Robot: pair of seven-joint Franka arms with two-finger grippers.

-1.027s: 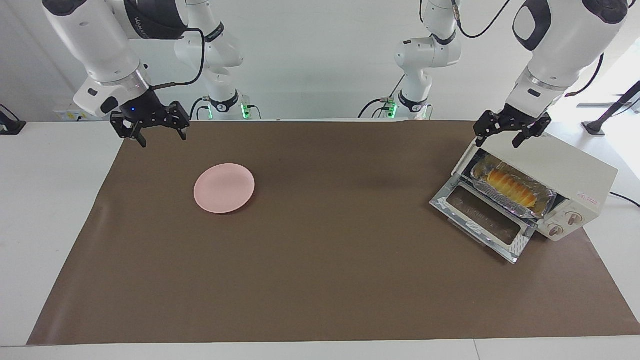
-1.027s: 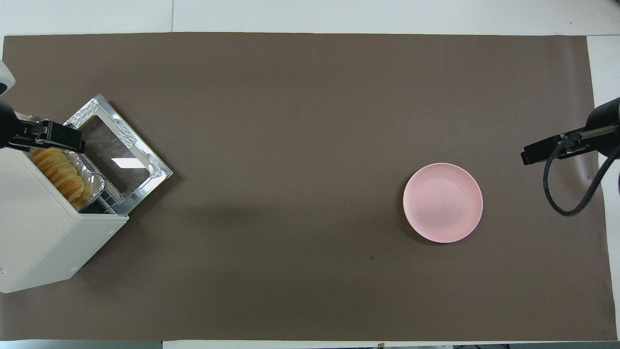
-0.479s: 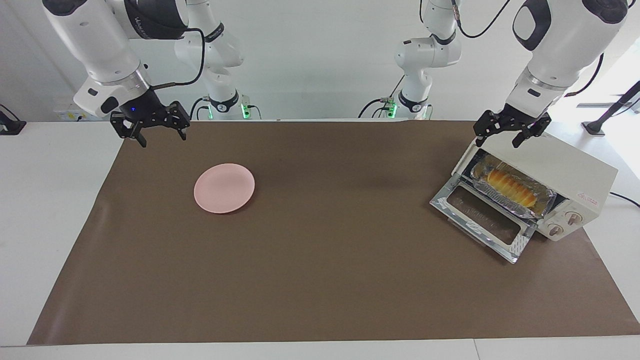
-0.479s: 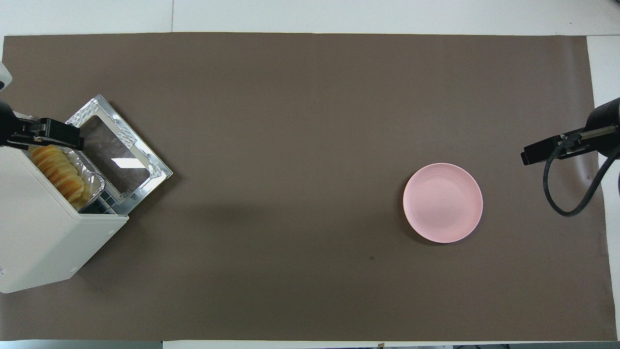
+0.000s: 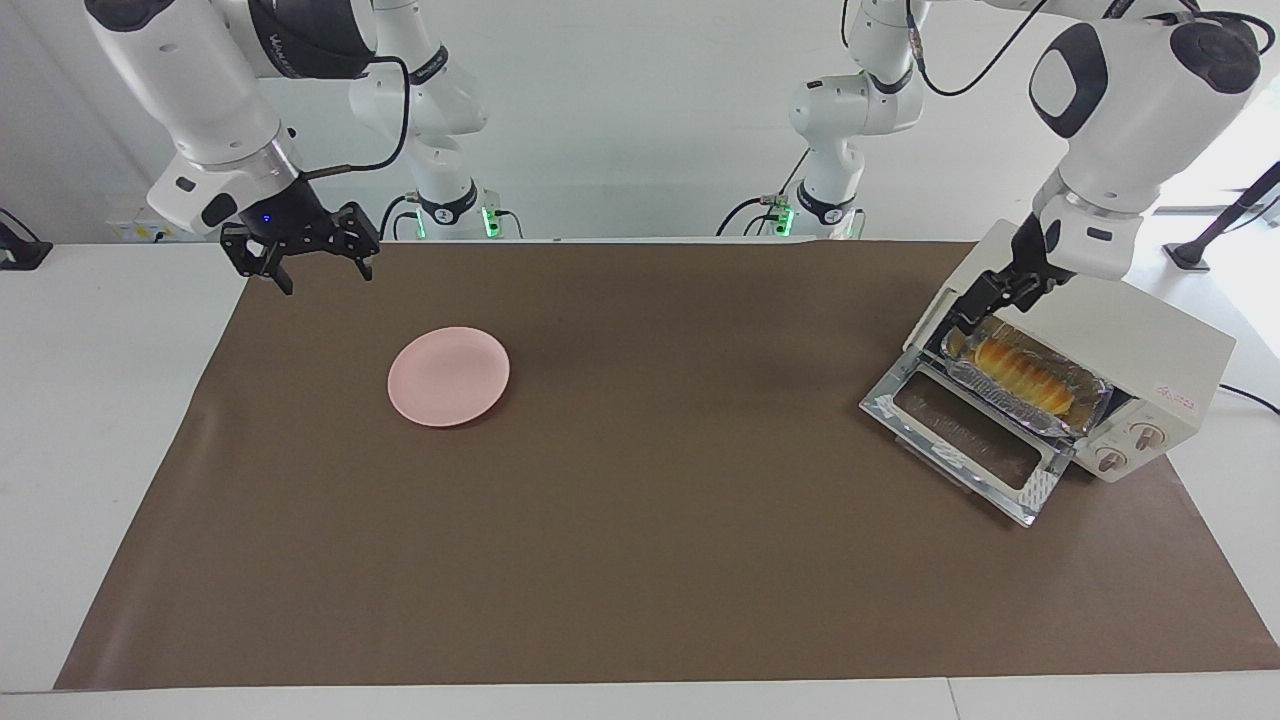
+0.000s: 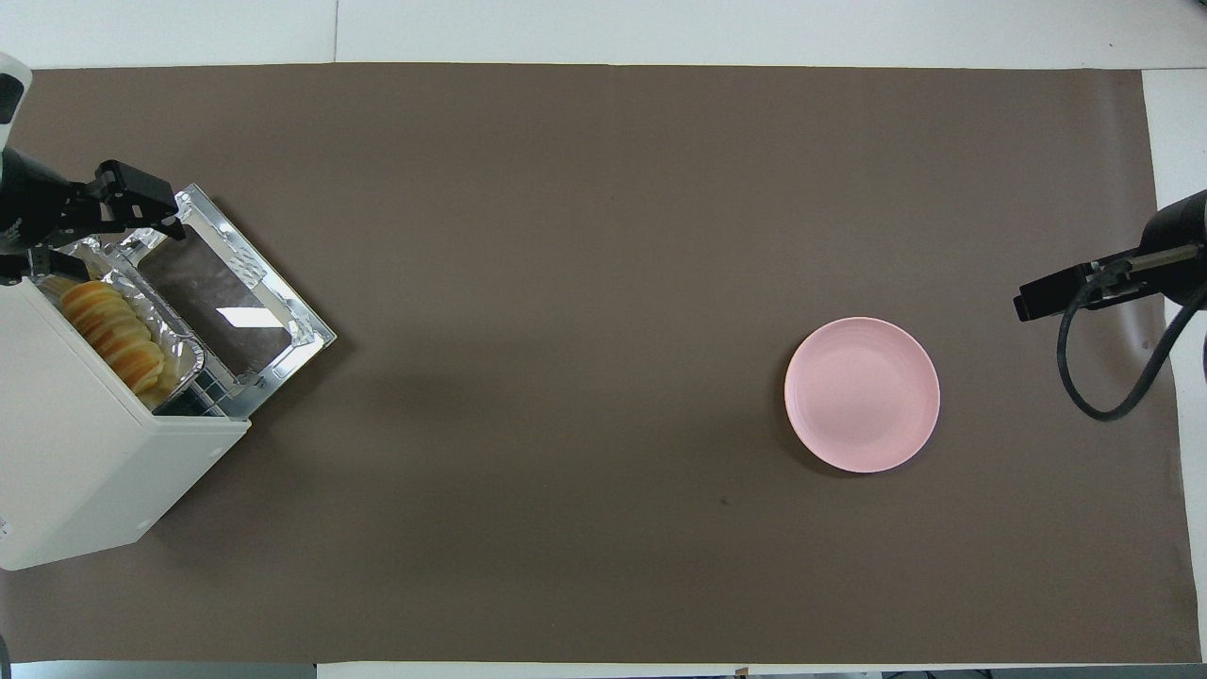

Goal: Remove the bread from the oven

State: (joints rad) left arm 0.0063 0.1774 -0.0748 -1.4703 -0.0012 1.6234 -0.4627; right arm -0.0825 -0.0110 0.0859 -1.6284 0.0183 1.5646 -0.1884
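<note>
Lengthwise, bread [image 5: 1022,373] along oven [image 5: 1110,350] mouth, apparently on foil tray [image 5: 1085,400]

Counts only. One oven [image 5: 1130,345], cream-white toaster type, with one drop-down glass door [image 5: 965,435] and two round knobs [image 5: 1148,436]. One bread loaf [image 5: 1022,369]. One crinkled foil tray [image 5: 1090,395]. One pink plate [image 5: 448,376]. One brown mat [image 5: 640,560] on one white tabletop [image 5: 110,400]. Two robot arms in use, so two grippers: one left gripper [image 5: 962,318], one right gripper [image 5: 320,272]. The arms' two white bases [image 5: 445,190] stand at the robots' edge of the tabletop. One loose black cable loop [image 6: 1103,368] hangs by the right gripper in the overhead view.
</note>
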